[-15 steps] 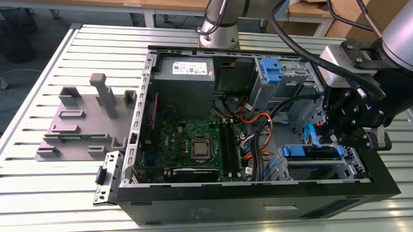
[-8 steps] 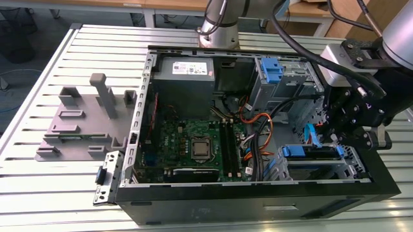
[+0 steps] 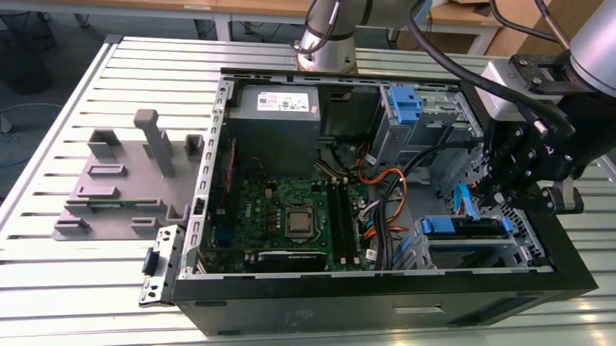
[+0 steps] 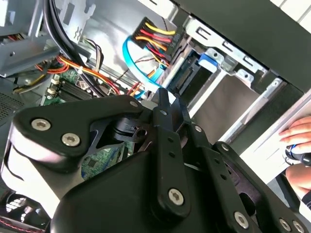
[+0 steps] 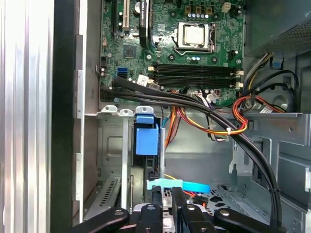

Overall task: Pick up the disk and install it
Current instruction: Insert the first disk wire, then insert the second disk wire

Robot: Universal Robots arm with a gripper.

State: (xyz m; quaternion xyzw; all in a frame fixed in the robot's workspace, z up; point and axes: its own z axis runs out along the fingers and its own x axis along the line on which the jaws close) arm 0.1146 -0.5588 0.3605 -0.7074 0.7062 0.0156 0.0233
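One grey moulded fixture [image 3: 115,180] sits on the slatted worktop [image 3: 58,288] at the exterior view's left, beside the open computer case [image 3: 385,306]. Moving across the case, there is the power supply box [image 3: 279,101] at the back, the green motherboard [image 3: 288,216] below it, then a tangle of orange and black cables [image 3: 394,194] and a tall blue latch [image 3: 405,104].

Further right, the disk [image 3: 460,227] lies in the lower drive cage at the case's front corner, with its blue carrier showing at both ends. The first wrist view shows the blue tab [image 5: 147,138] standing in the cage slot.

The gripper [image 4: 168,108] hangs just above that cage. Its fingers [image 4: 163,104] are drawn close together, and I can see nothing between them.

I'd judge the disk to be stiff, fairly heavy for its size and sensitive to knocks. The plastic carrier edges look like the safest place to grip it, away from the cables.

A person's hand [image 4: 296,136] rests outside the case.
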